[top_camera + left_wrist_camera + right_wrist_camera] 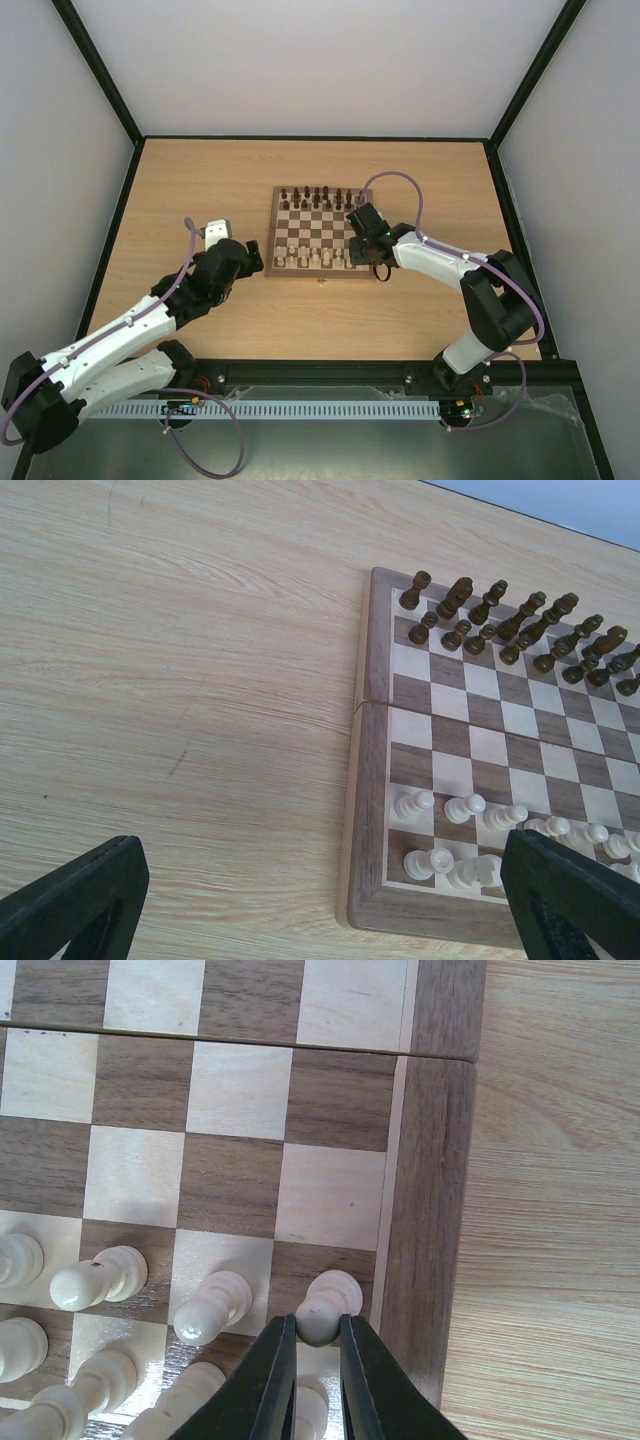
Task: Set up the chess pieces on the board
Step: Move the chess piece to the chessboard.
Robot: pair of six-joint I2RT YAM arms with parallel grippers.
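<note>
Over the table, seen from above, the board lies in the middle, and what stands on it is too small to count. The right gripper covers its near right corner — the left gripper hangs beside its left edge.

Left wrist: fingers spread wide, empty; one hides some pale pieces.

Right wrist: fingers clamp one pawn at the board's right edge; four pawns in that row, the row below cut off.
</note>
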